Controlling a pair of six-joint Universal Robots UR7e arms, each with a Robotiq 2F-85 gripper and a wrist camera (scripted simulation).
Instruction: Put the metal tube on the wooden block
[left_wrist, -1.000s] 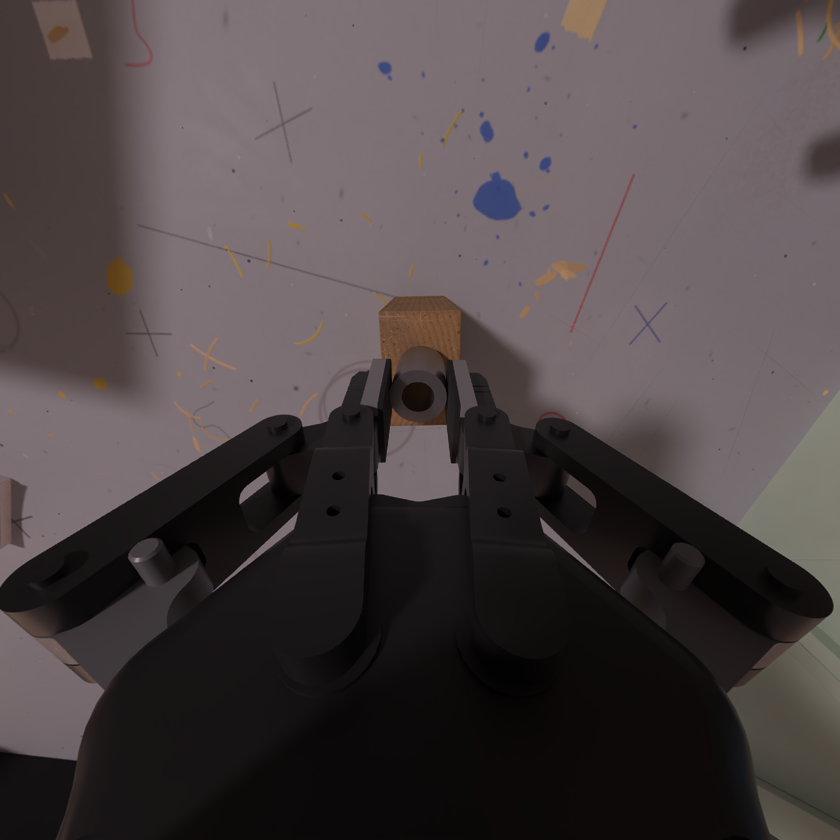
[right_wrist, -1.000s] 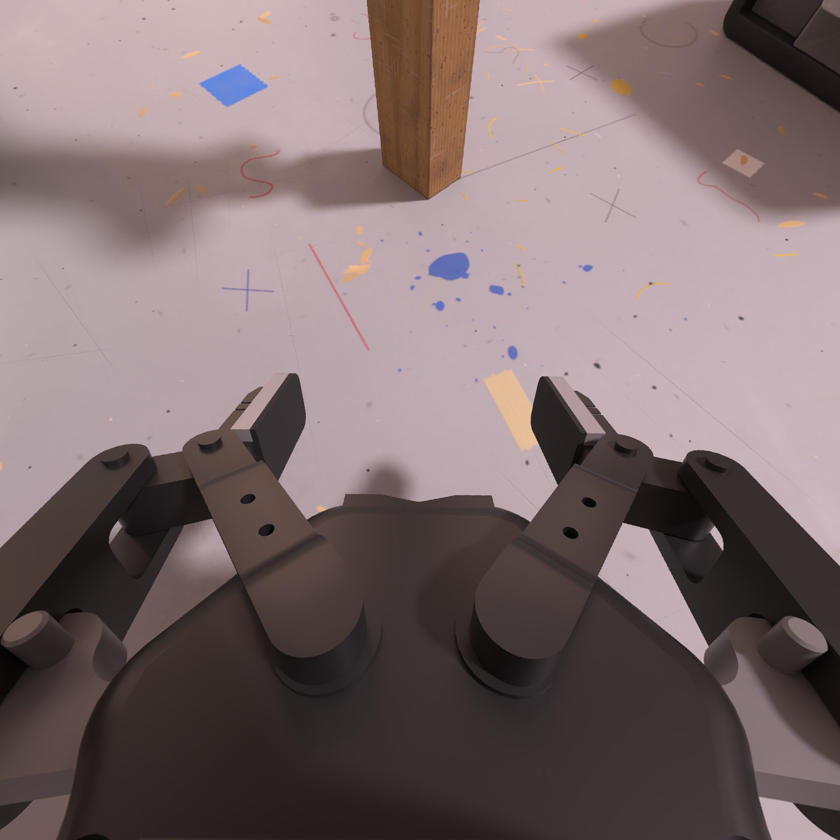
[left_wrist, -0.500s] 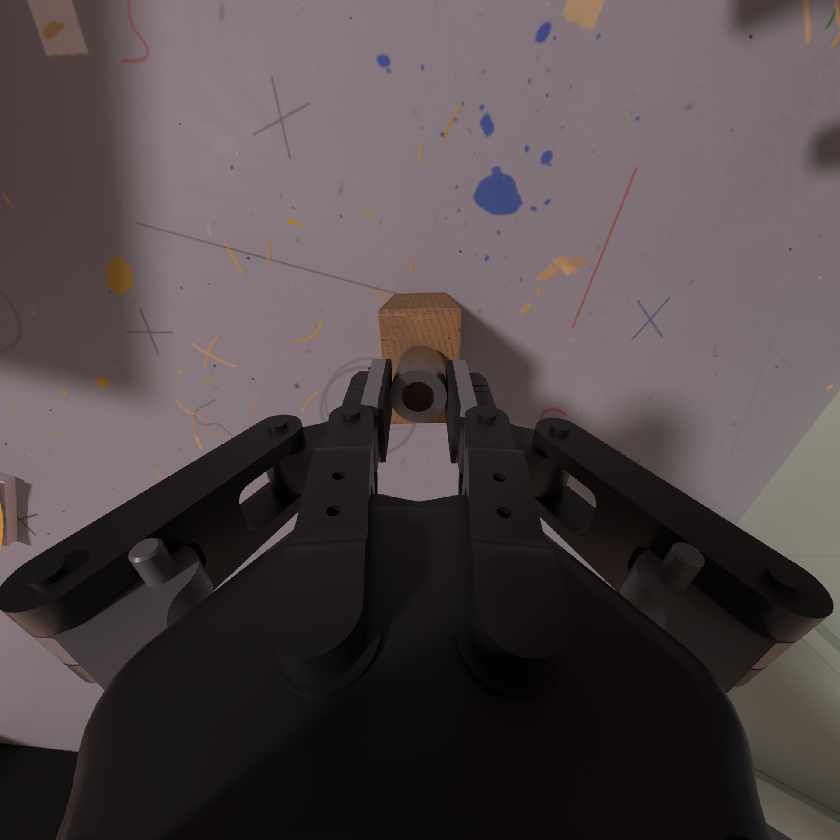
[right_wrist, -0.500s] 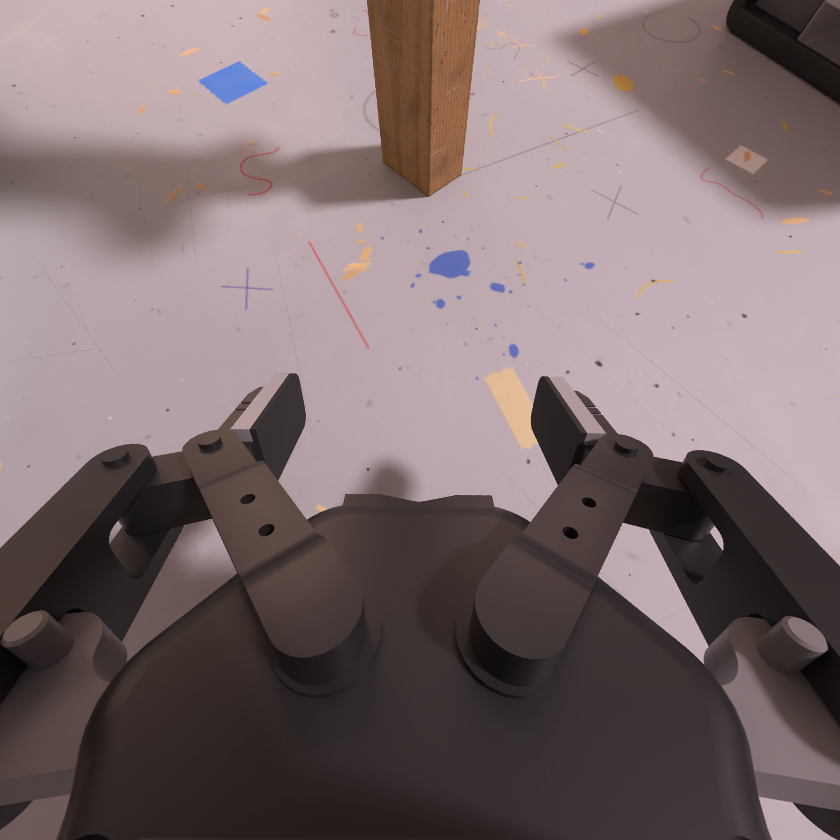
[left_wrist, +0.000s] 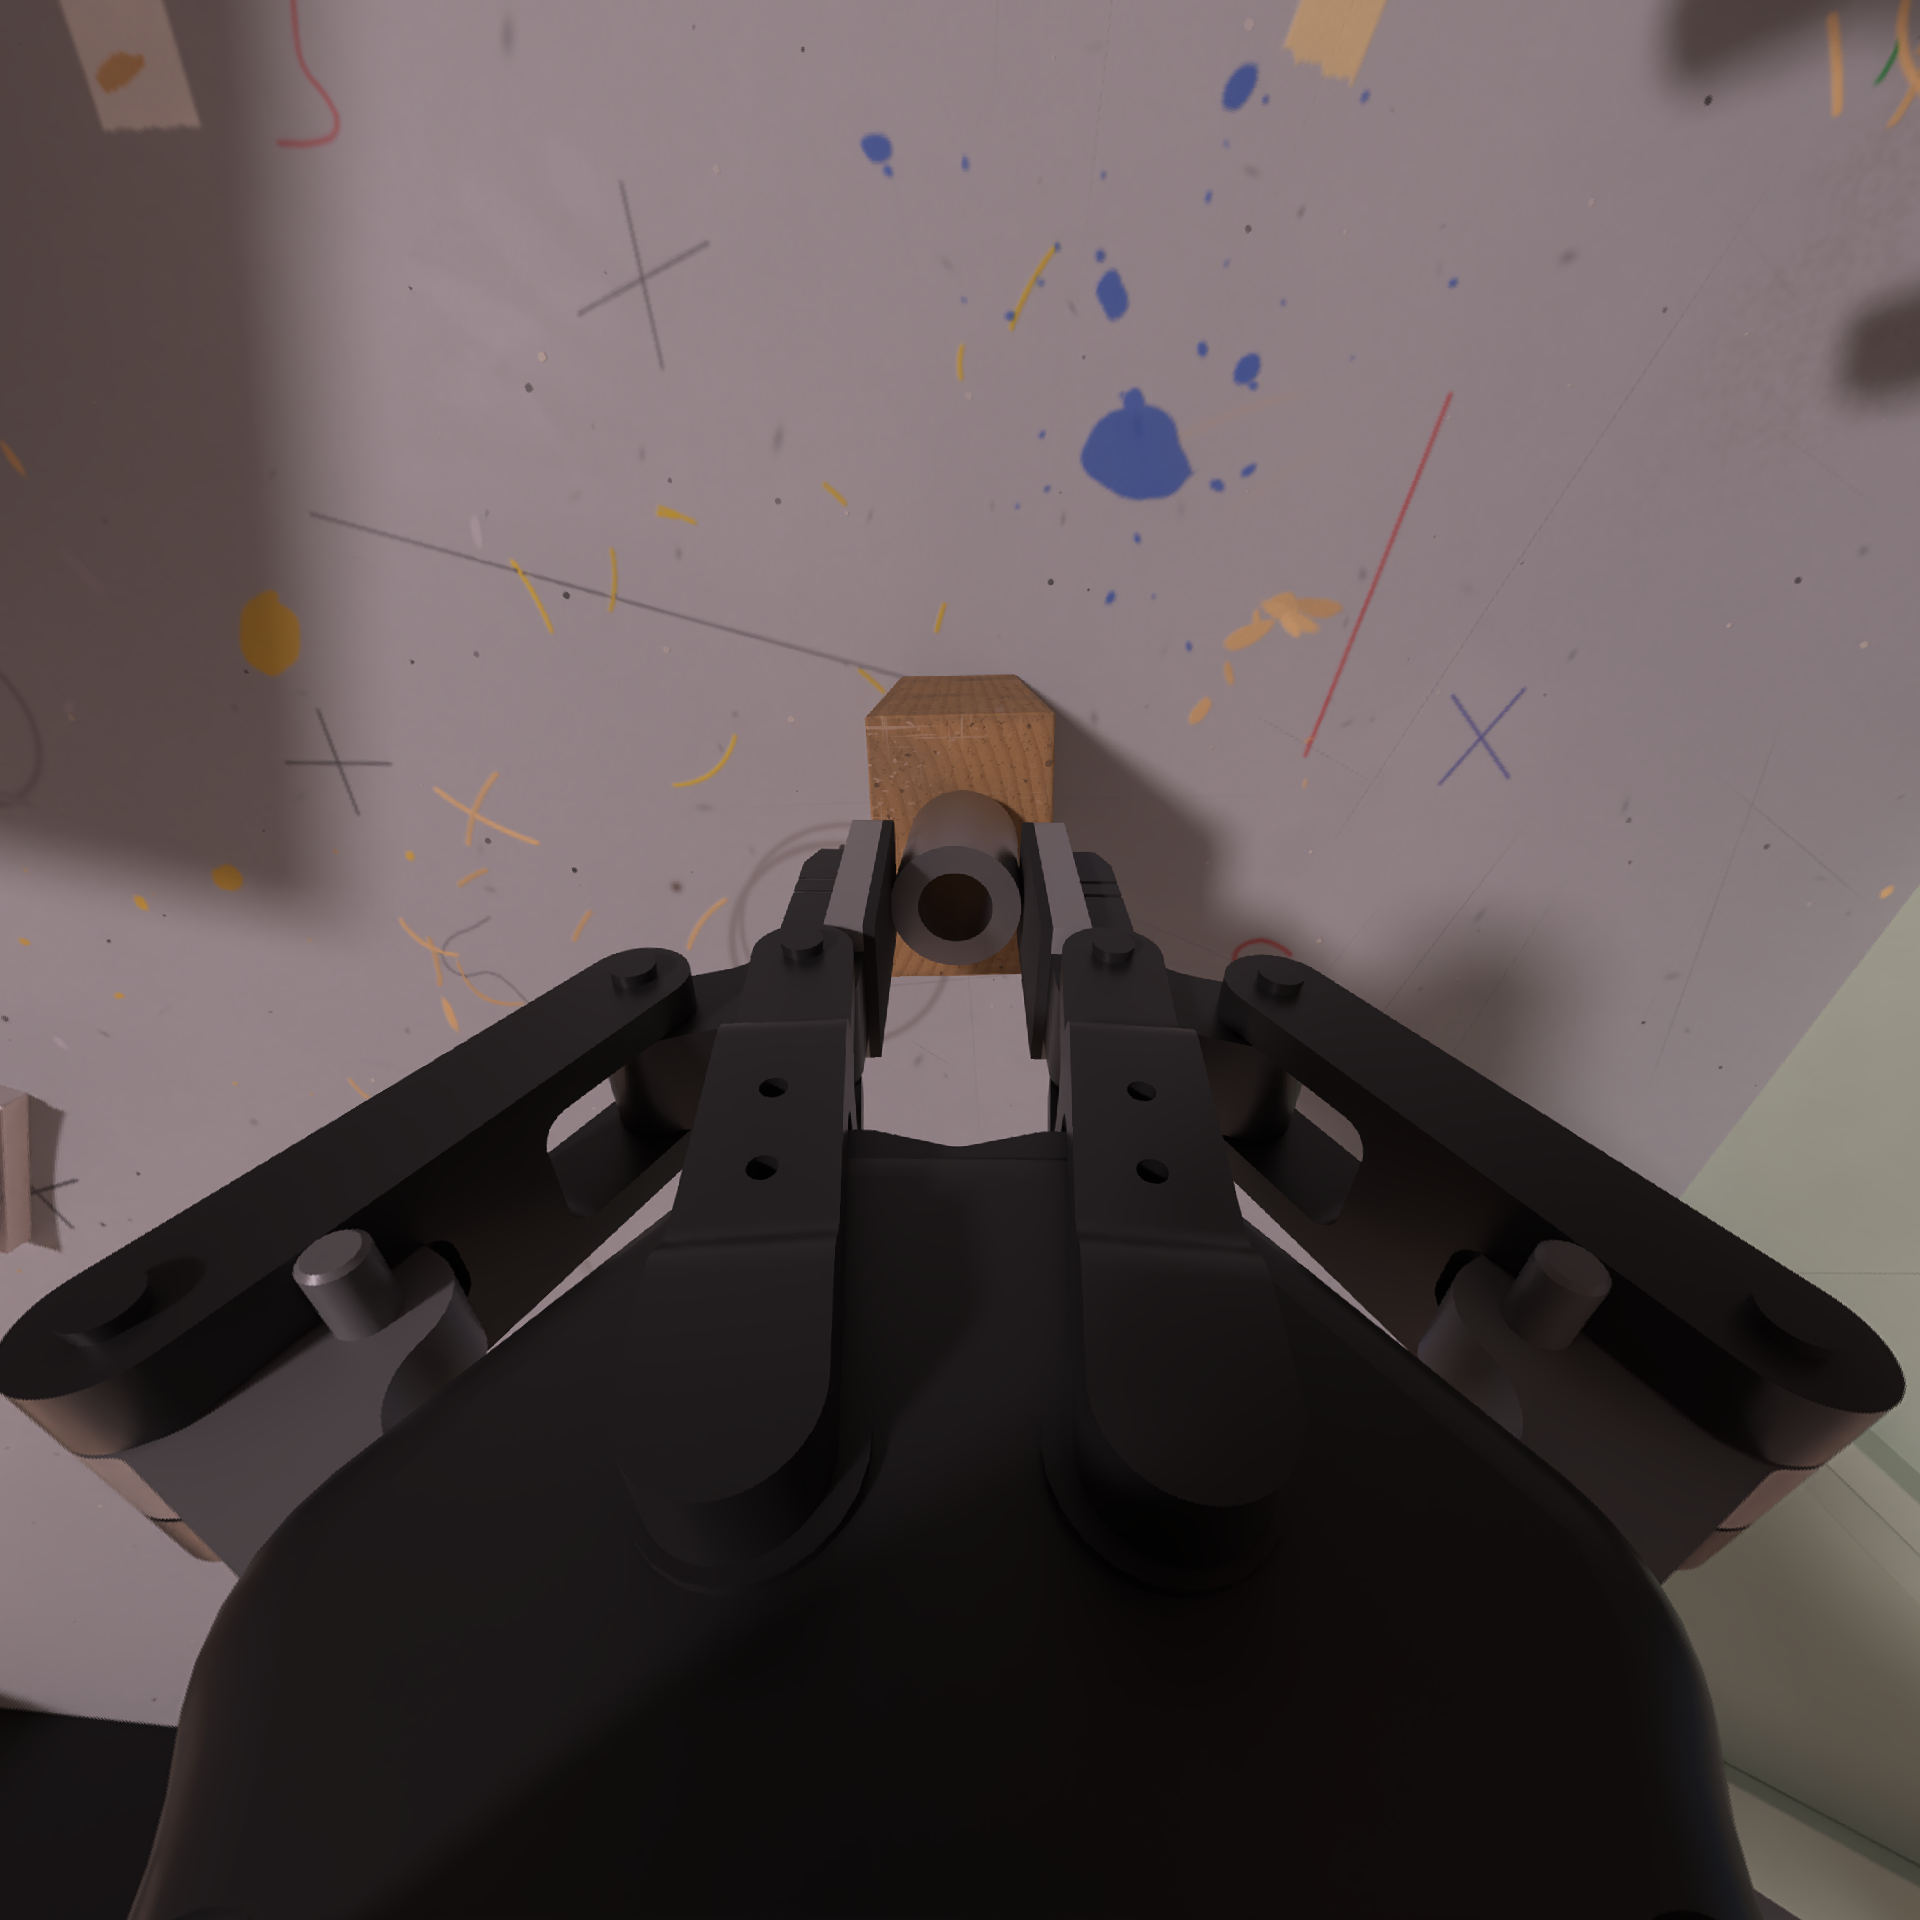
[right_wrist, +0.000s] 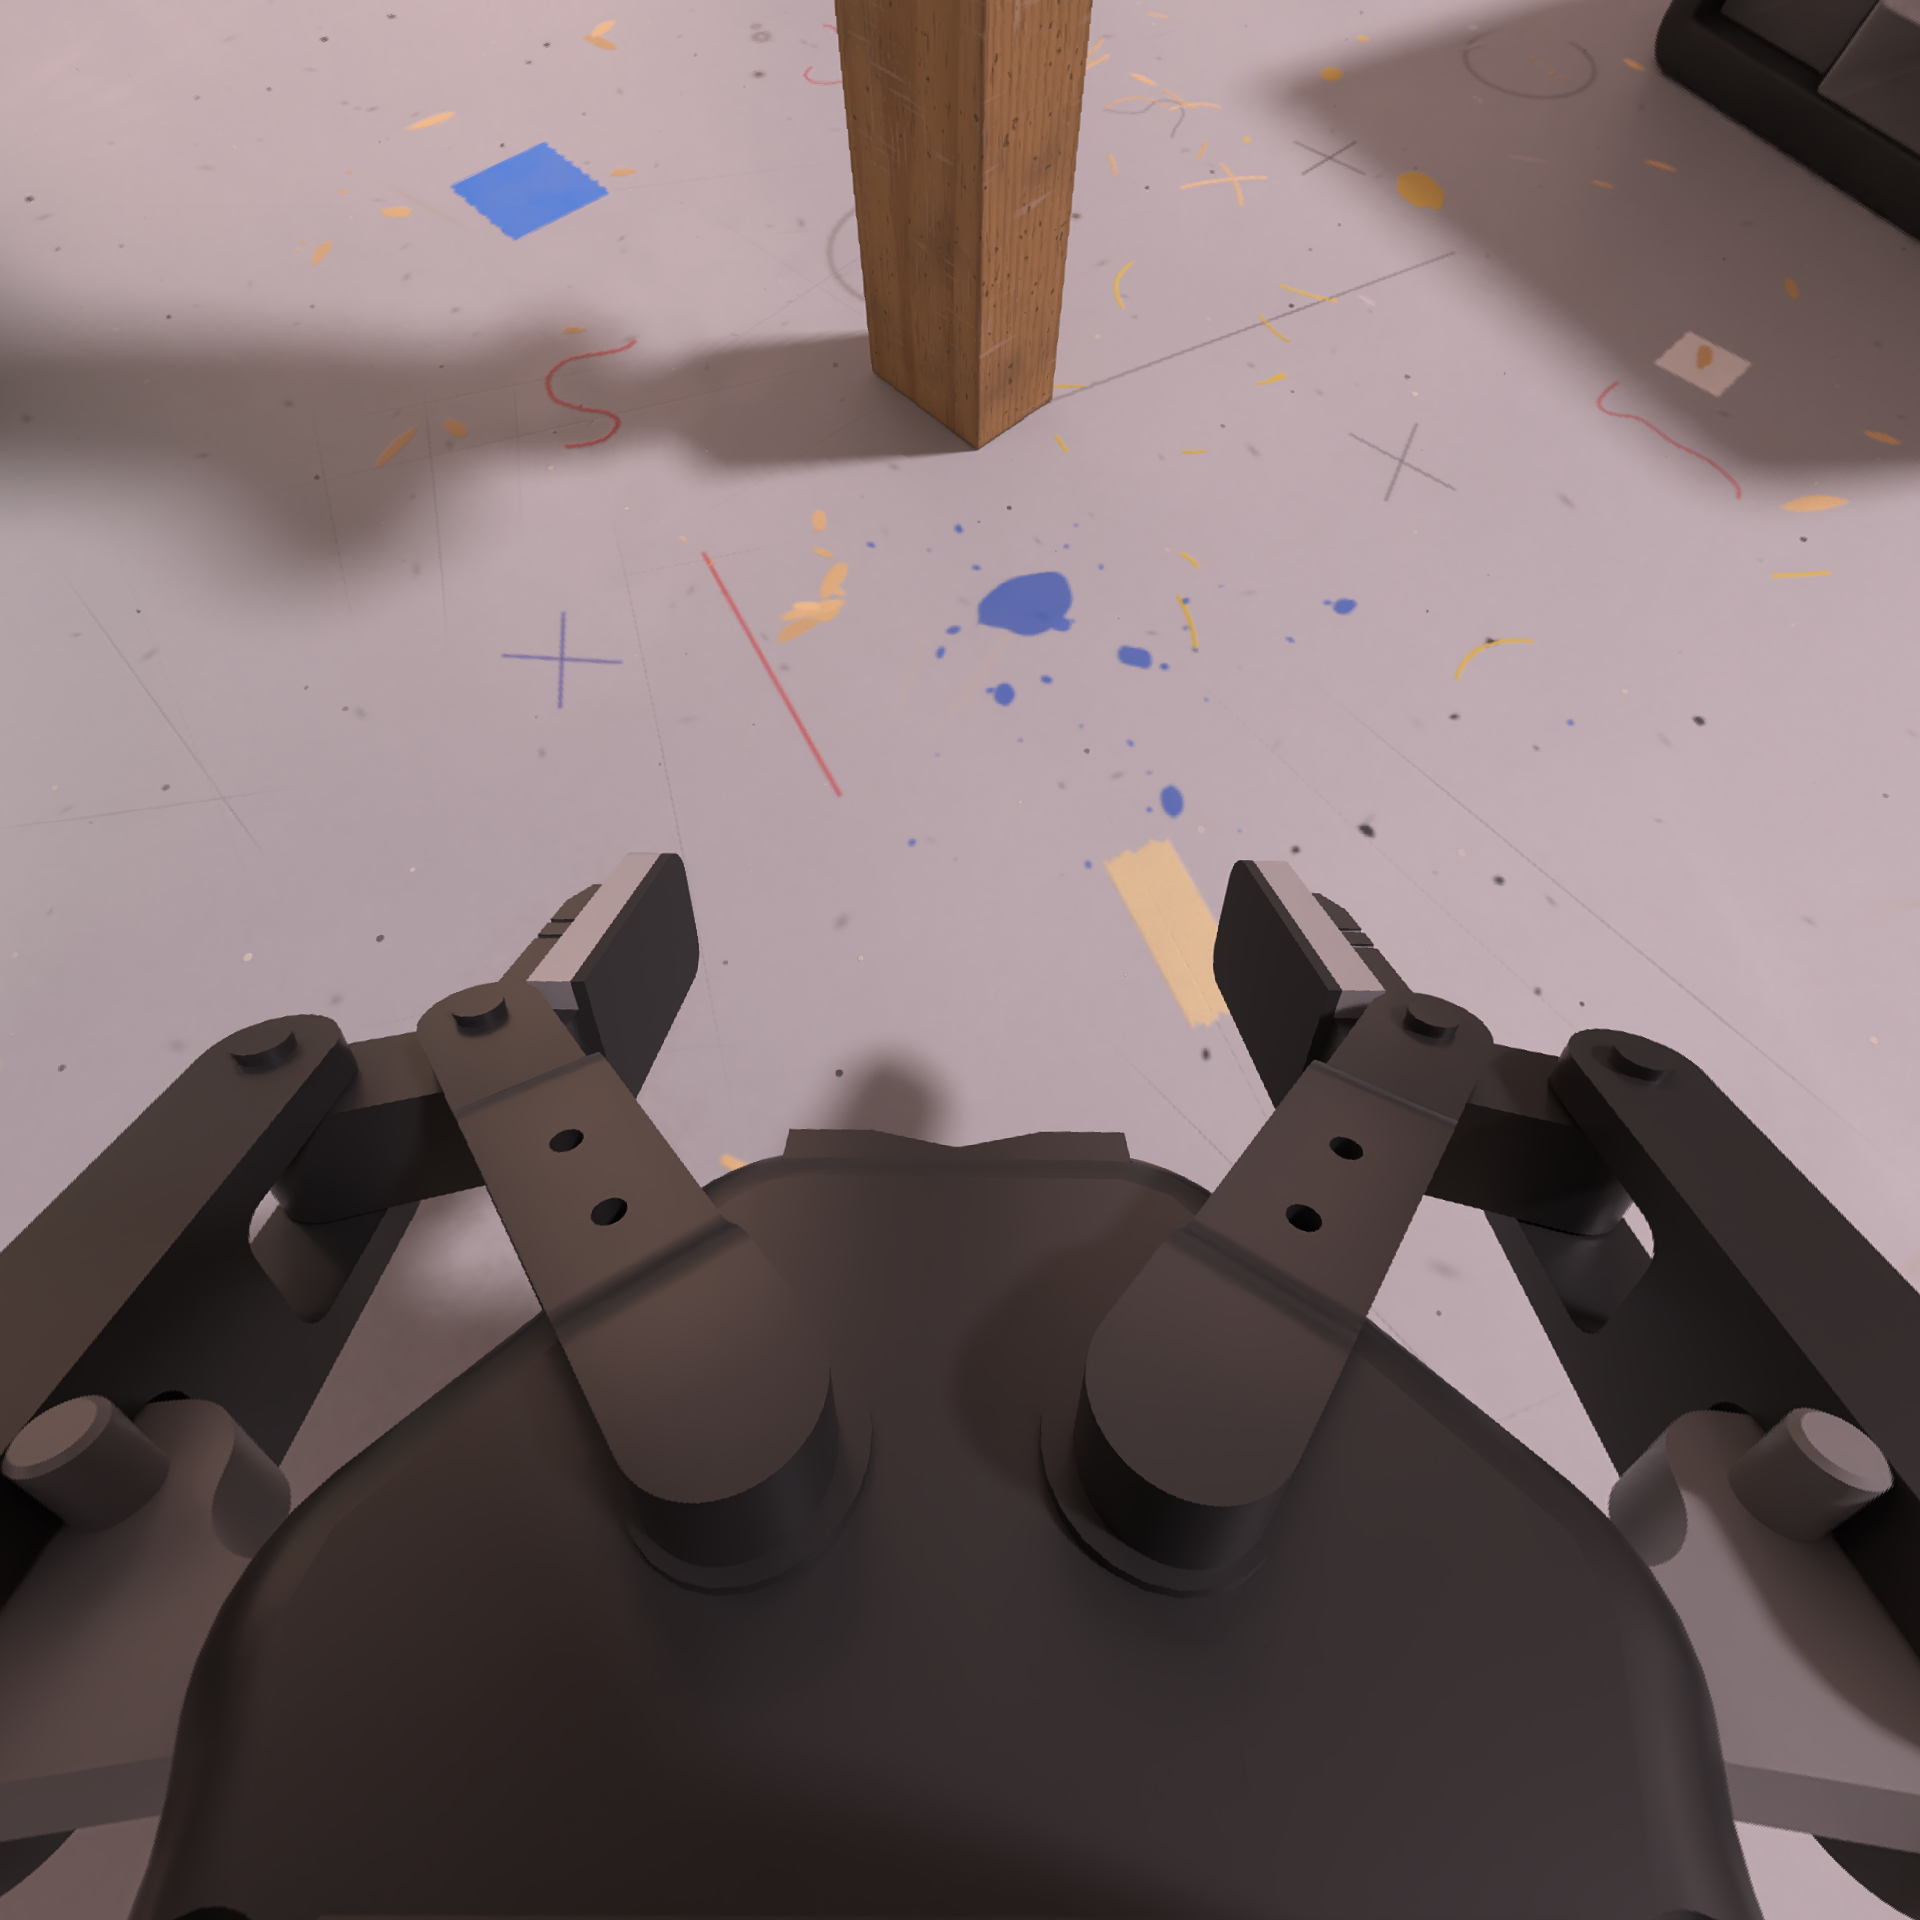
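My left gripper (left_wrist: 958, 883) is shut on the grey metal tube (left_wrist: 961, 840), which points along the fingers with its open end facing the camera. It hangs right above the top face of the tall wooden block (left_wrist: 956, 743), seen from above. Whether the tube touches the block I cannot tell. In the right wrist view the wooden block (right_wrist: 961, 208) stands upright on the table, its top out of frame. My right gripper (right_wrist: 956, 940) is open and empty, high over the table, well short of the block.
The grey table (left_wrist: 1351, 935) is marked with paint spots, lines and tape pieces. Its edge (left_wrist: 1766, 1091) runs at the lower right of the left wrist view, with a pale green floor beyond. A dark object (right_wrist: 1808, 94) sits at the right wrist view's top right.
The left gripper with the tube has shifted slightly over the block; the table marks drift a little in view. The right gripper has barely moved.
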